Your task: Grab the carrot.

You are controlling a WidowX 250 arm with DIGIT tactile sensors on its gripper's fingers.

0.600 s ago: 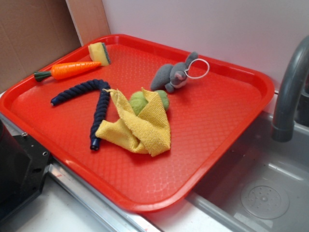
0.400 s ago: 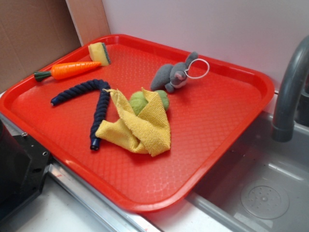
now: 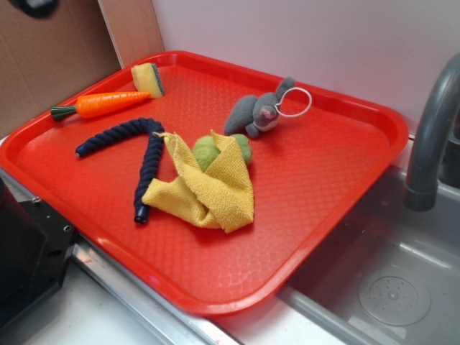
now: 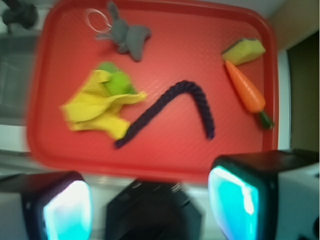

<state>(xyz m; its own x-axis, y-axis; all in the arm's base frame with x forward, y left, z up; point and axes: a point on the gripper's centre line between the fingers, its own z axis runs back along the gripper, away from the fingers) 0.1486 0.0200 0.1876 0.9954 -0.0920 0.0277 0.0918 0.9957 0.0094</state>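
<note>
While claw (image 4: 150,202) hangs high off tray's near edge, pads apart, holding 0 | carrot (image 4: 245,91) ahead + to the right in wrist view, by tray (image 3: 345,180) rim | long axis diagonal, tip touching sponge (image 4: 243,50), stem toward claw | rope (image 4: 172,112) lies between.

Red tray (image 3: 345,180) carries carrot (image 3: 108,104), sponge (image 3: 148,78), rope (image 3: 147,154), cloth (image 3: 208,190), perhaps a plush rabbit (image 3: 255,113).

The gripper (image 4: 150,202) hangs high and looks straight down in the blurred wrist view, its two pale-padded fingers (image 4: 235,200) spread wide apart with nothing between them, while a dark bit of the arm (image 3: 32,6) shows at the exterior view's top left.
</note>
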